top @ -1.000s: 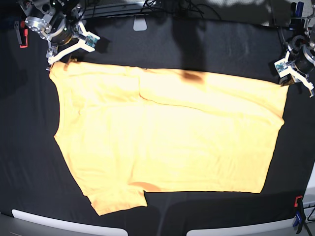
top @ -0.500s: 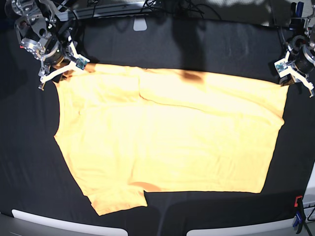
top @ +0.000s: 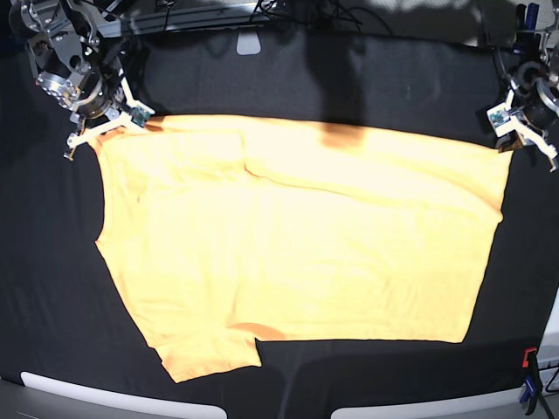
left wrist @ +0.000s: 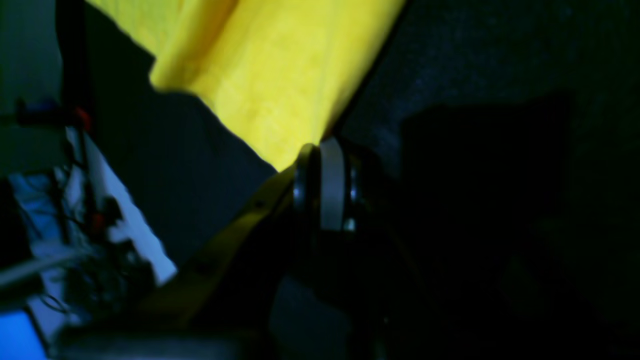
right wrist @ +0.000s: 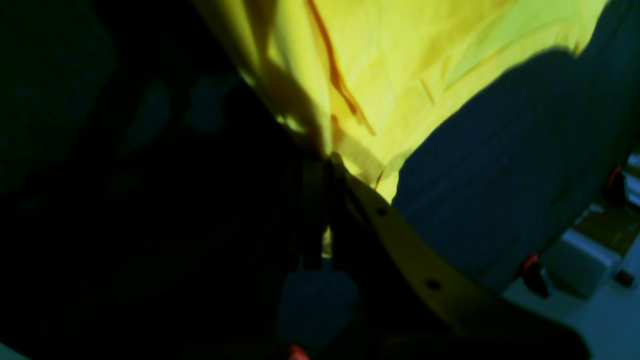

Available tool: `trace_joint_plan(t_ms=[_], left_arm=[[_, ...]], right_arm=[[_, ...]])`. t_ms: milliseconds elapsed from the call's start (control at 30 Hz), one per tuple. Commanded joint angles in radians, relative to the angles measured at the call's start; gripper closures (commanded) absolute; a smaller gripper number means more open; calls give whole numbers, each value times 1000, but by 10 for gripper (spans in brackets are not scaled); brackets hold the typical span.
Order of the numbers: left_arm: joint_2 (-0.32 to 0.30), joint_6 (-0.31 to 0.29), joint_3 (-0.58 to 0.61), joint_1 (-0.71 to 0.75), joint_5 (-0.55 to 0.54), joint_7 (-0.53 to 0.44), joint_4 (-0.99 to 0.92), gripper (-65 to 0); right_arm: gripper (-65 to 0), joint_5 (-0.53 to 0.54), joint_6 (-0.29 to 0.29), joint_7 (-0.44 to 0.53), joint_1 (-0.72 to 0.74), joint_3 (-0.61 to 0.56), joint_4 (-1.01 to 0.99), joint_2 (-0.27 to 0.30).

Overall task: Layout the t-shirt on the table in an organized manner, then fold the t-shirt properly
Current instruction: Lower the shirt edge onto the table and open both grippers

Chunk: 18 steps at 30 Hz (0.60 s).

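The pale yellow-orange t-shirt lies spread flat across the black table, with one sleeve at the front left. My right gripper is at the shirt's far left corner. In the right wrist view the gripper is shut on the fabric. My left gripper is at the shirt's far right corner. In the left wrist view the gripper is shut on the corner of the fabric.
A white rim runs along the table's front edge. A red clamp sits at the front right. A white piece and cables lie along the back edge. Black cloth surrounds the shirt on all sides.
My right gripper moved left and down from above the shirt's far left corner and shut on it, pulling the top edge straighter. The left gripper has stayed put.
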Motion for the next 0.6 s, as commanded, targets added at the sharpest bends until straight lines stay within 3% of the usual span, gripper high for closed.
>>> trace_joint_plan(t_ms=[0,333,567], left_arm=[[-29,-2,-7,18,-22,30,10,0],[-183,0,-7,237,-148,69,74,0],[-208,0,-7,352,-143,77,109,0]], right_arm=[[0,-16,-14,-29,-1,10,24,26],[0,-2,-43,-51,-189,10,145,88],[0,-18,-74,-132,-336,10,194,89]])
